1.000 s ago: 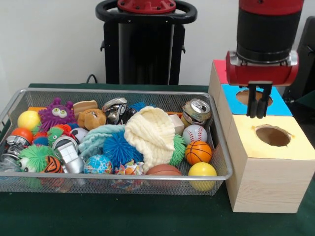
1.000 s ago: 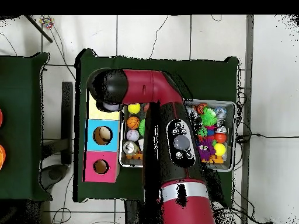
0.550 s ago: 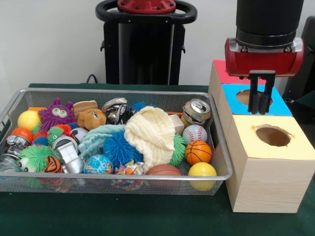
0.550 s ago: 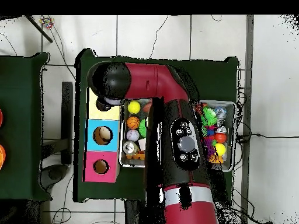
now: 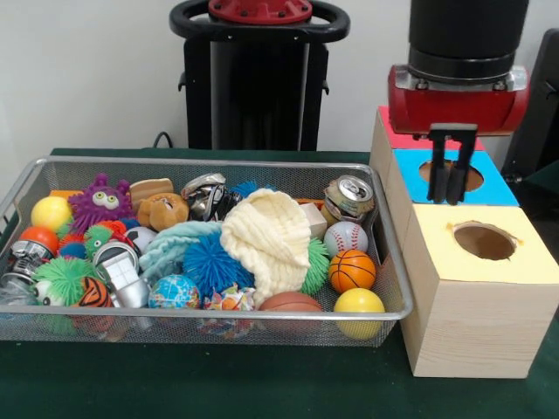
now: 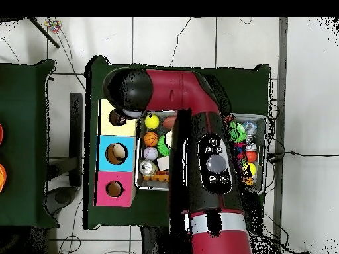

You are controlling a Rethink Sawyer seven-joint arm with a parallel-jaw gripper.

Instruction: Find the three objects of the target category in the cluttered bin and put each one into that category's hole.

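My gripper (image 5: 450,199) hangs above the near edge of the blue box (image 5: 494,188), just behind the yellow box (image 5: 524,266) and its round hole (image 5: 485,241). Its fingers are closed and hold nothing. Left of the boxes, the wire basket (image 5: 17,196) is full of clutter: a baseball (image 5: 346,236), a small basketball (image 5: 353,270), a yellow ball (image 5: 359,303), a brown football (image 5: 291,302), a globe ball (image 5: 174,291) and a second yellow ball (image 5: 51,212). In the overhead view the arm (image 6: 198,132) covers the gripper and much of the basket (image 6: 261,119).
A pink box (image 5: 390,122) stands behind the blue one; overhead the three form a column, yellow (image 6: 106,132), blue (image 6: 103,153), pink (image 6: 102,189). The basket also holds a cream knitted cloth (image 5: 266,236), a crushed can (image 5: 349,197), spiky toys and a purple monster (image 5: 100,201).
The gripper has risen a little and shifted left, from over the blue and yellow boxes toward the basket. Its fingers are still closed. The basket's contents have not moved.
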